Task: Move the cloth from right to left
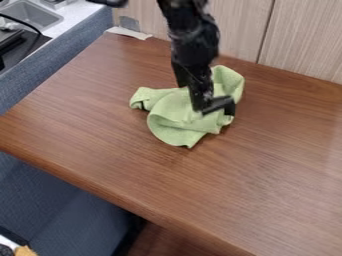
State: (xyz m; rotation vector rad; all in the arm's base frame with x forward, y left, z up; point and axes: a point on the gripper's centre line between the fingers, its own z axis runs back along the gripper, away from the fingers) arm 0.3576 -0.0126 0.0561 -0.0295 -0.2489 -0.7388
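Green cloth [172,116] partly behind arm [195,47]

Cloth [175,120] on tbl [127,155] nr back edge, wall [300,40] behind, sink [32,14] off tbl's back L corner.

And here's the brown wooden table [267,185], pale wood-grain wall [300,40] right behind it, metal sink [32,15] off past its far corner, blue-grey panelling [60,195] below its edge

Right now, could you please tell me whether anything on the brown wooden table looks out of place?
Possibly the pale, flat strip at the far corner of the table, near the wood-grain wall: it looks stray. The light-green fabric cloth is merely rumpled.
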